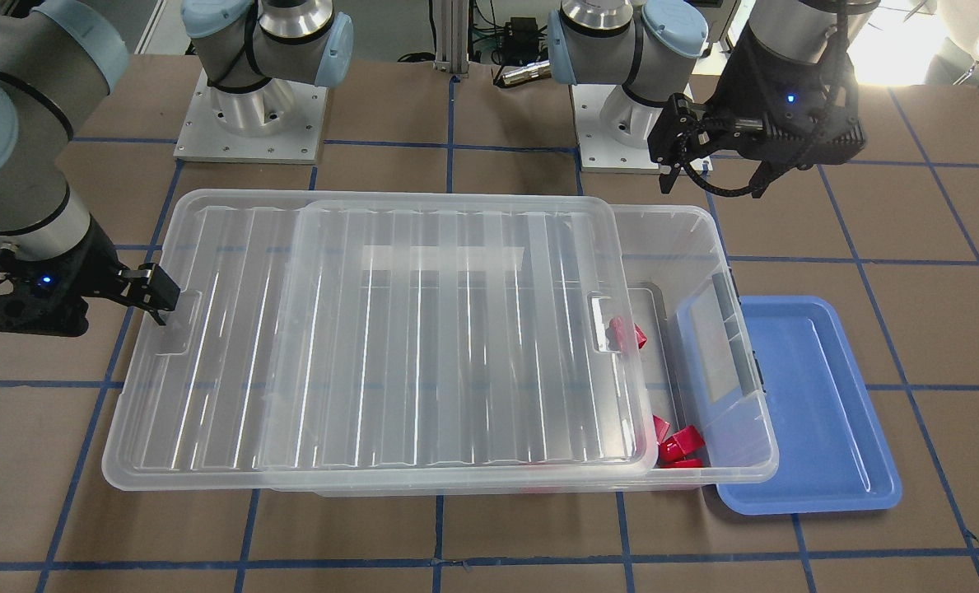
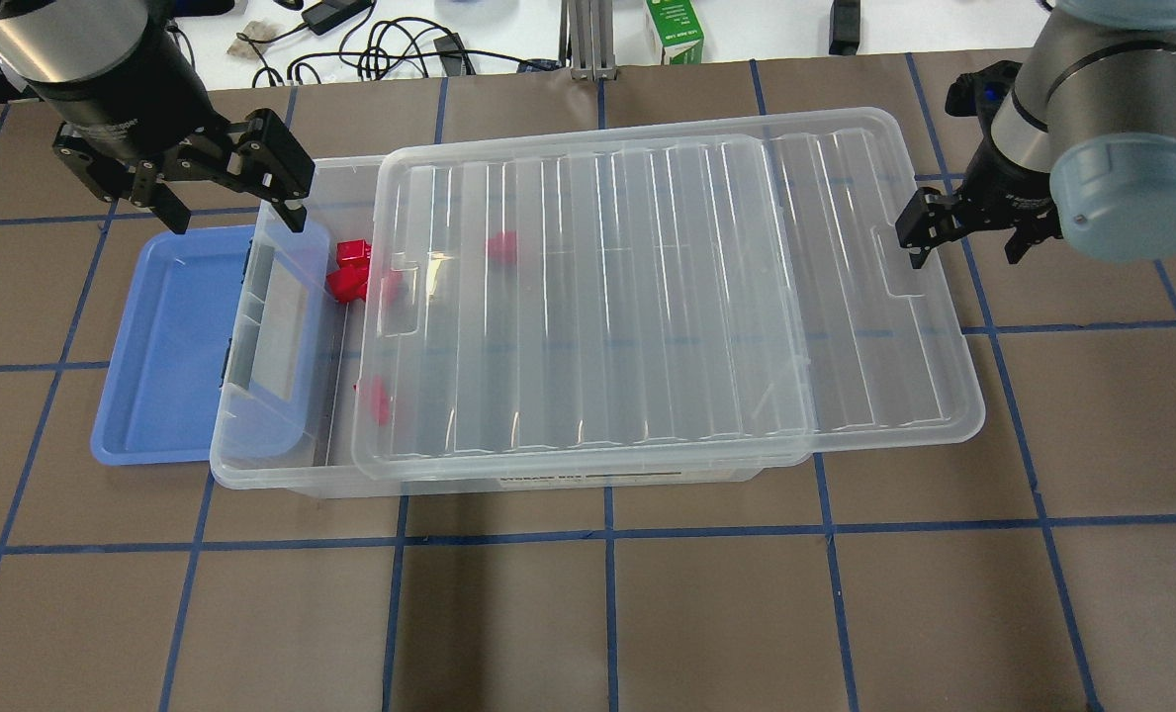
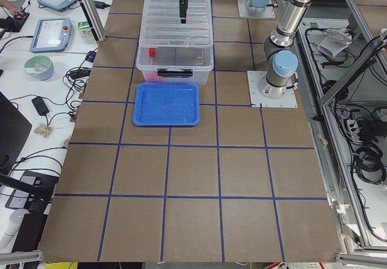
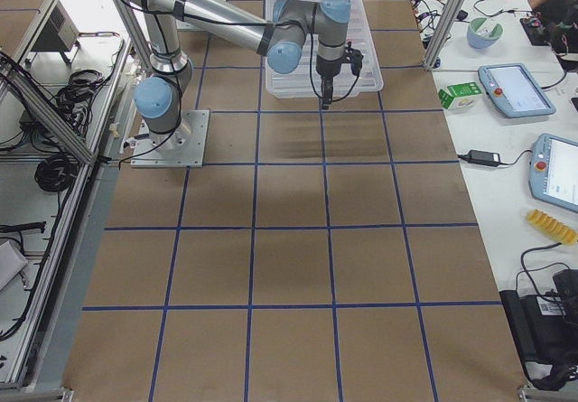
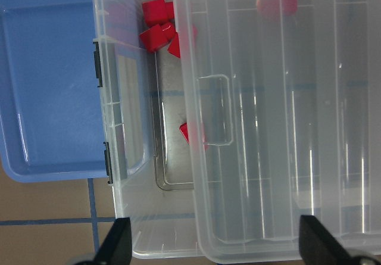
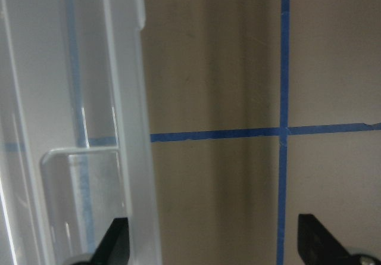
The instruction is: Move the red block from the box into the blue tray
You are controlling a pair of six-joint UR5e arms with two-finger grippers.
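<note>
The clear box [image 2: 251, 465] lies across the table with its ribbed lid [image 2: 647, 297] slid toward my right, so the end by the blue tray [image 2: 167, 336] is open. One lone red block [image 2: 377, 396] sits in that opening, half under the lid's edge; it also shows in the left wrist view [image 5: 191, 133]. A group of red pieces [image 2: 350, 272] lies at the far corner, and another red piece [image 2: 501, 247] is under the lid. My left gripper [image 2: 229, 203] is open and empty above the box's far left corner. My right gripper [image 2: 963, 242] is open and empty at the lid's right end.
The blue tray [image 1: 818, 412] is empty and touches the box's end. The two arm bases [image 1: 250, 123] stand on the near side of the box. A green carton [image 2: 675, 30] and cables lie beyond the table's far edge. Bare brown table with blue tape lines surrounds the box.
</note>
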